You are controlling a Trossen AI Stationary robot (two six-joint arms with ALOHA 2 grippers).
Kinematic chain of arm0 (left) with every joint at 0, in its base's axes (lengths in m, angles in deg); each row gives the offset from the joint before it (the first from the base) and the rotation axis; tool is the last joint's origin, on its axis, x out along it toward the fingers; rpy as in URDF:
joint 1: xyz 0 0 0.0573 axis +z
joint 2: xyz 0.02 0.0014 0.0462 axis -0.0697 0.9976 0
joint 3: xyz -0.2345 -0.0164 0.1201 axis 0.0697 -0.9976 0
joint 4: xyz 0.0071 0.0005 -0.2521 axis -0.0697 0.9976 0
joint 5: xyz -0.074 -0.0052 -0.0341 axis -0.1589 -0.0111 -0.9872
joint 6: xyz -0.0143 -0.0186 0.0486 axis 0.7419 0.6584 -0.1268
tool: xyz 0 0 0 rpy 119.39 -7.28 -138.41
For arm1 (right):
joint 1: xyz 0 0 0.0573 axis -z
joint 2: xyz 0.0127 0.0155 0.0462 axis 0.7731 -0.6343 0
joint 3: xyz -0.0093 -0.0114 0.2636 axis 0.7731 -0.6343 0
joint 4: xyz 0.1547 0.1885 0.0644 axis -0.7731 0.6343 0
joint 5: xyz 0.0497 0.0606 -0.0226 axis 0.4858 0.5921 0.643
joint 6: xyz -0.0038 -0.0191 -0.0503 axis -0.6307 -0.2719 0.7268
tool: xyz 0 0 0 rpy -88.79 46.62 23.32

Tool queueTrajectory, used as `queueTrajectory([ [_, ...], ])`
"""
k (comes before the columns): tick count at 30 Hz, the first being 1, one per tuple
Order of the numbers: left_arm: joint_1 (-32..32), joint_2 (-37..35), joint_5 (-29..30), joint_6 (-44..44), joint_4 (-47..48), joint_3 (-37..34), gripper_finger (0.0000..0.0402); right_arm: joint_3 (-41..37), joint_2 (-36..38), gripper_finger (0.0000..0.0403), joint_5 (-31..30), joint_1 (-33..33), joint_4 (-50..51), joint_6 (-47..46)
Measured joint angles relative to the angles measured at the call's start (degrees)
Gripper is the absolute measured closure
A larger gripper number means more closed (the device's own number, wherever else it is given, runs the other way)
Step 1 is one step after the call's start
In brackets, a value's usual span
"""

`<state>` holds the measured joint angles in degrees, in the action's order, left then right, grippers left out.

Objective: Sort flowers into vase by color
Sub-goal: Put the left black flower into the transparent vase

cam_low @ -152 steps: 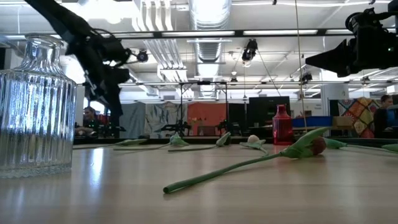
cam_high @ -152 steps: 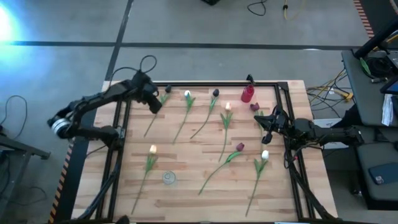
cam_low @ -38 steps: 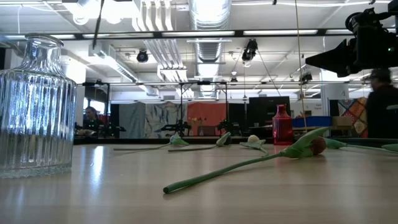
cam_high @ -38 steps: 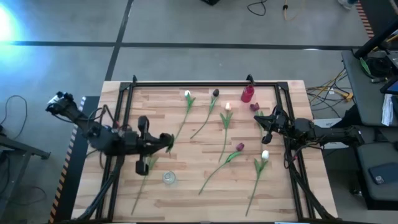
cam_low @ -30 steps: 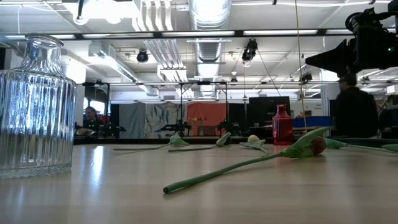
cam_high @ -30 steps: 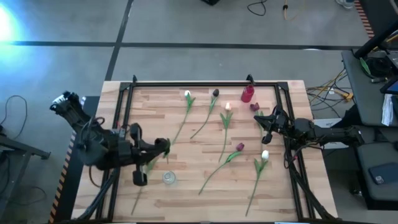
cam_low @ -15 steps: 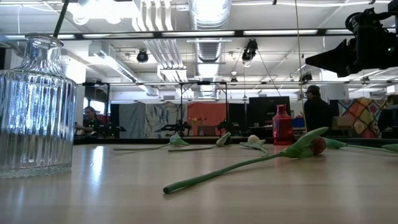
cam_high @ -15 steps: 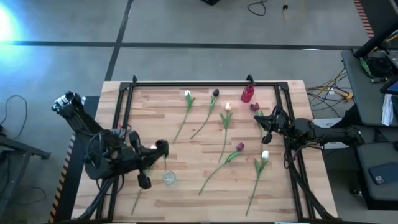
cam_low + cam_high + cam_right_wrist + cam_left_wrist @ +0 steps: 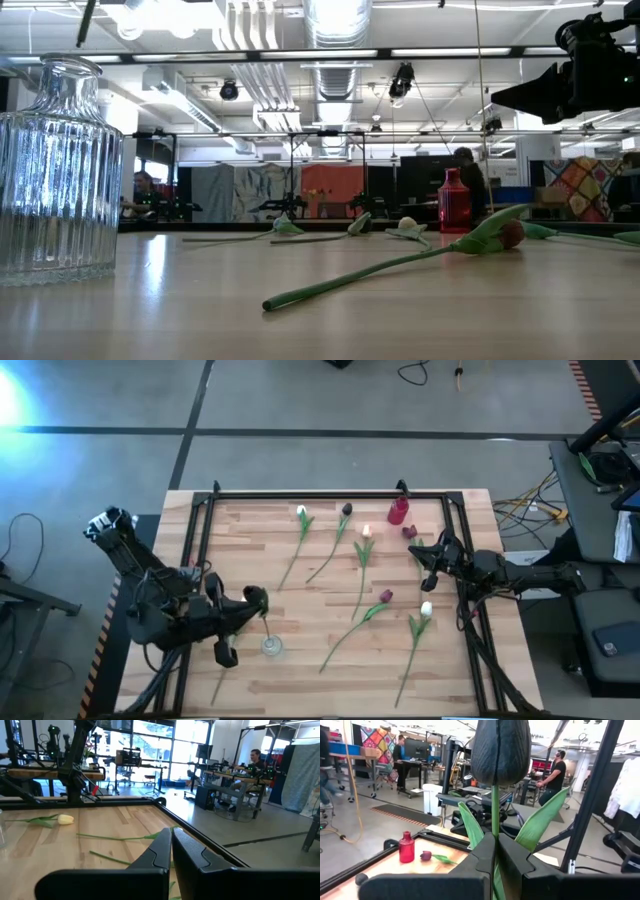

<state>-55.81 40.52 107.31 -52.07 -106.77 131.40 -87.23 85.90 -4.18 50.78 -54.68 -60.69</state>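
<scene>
Left end effector (image 9: pixel 262 600), now drawing nearer the clear glass vase (image 9: pixel 271 647), is pinching a dark tulip (image 9: pixel 500 750) upright just above it. Right end effector (image 9: pixel 171 845) is waiting pressed together, well apart from the vase, beside the remaining flowers (image 9: pixel 362 552) lying on the desk (image 9: pixel 330 670).

The table (image 9: pixel 330 610) is light wood with pale plank stripes, inside a black frame (image 9: pixel 330 494). Beside the small red bottle (image 9: pixel 398 511) lie tulips with green stems: white (image 9: pixel 301 512), dark maroon (image 9: pixel 347 509) and peach (image 9: pixel 367 531) heads. Farther from the bottle, the clear glass vase (image 9: pixel 58 175) has vertical ribs. The tulip in the black left gripper (image 9: pixel 492 851) looks dark purple, perhaps almost black (image 9: pixel 500 750), with green leaves.
</scene>
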Motion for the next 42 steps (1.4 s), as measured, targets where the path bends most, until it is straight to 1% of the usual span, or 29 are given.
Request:
queueTrajectory([
  [4,-0.90,0.86,0.03,0.19,0.08,-0.21,0.0401,-0.02,0.01,0.0394,0.00,0.01,0.00,0.00],
  [8,-1.54,1.87,2.89,0.54,0.02,-0.70,0.0401,-0.01,0.01,0.0394,0.00,0.01,0.00,0.00],
  [11,-1.68,2.38,3.42,0.59,0.00,-1.43,0.0401,0.00,0.01,0.0394,0.00,0.01,0.00,0.00],
  [19,-1.68,2.25,3.53,2.51,-1.96,-6.09,0.0401,-0.01,0.01,0.0394,0.00,0.00,0.00,0.00],
  [24,-1.68,2.25,2.59,2.03,-7.36,-10.14,0.0401,0.00,0.01,0.0394,0.00,0.01,-0.02,0.00],
  [28,-1.68,2.18,0.90,-0.22,-14.98,-14.26,0.0401,-0.02,-0.01,0.0394,0.00,0.00,0.00,0.00],
  [30,-1.68,2.27,0.05,-1.64,-20.00,-16.75,0.0401,-0.02,0.00,0.0394,0.00,0.01,-0.01,0.00],
  [37,-1.88,2.27,-6.34,-10.09,-37.66,-24.51,0.0401,0.00,0.01,0.0394,0.00,0.01,-0.02,0.00],
  [39,-1.90,2.27,-7.69,-12.47,-39.19,-26.03,0.0401,-0.02,0.00,0.0394,0.00,0.00,-0.01,0.00],
  [42,-1.90,2.27,-9.31,-13.24,-39.18,-27.64,0.0401,0.00,-0.01,0.0394,0.00,0.01,-0.02,0.00],
])
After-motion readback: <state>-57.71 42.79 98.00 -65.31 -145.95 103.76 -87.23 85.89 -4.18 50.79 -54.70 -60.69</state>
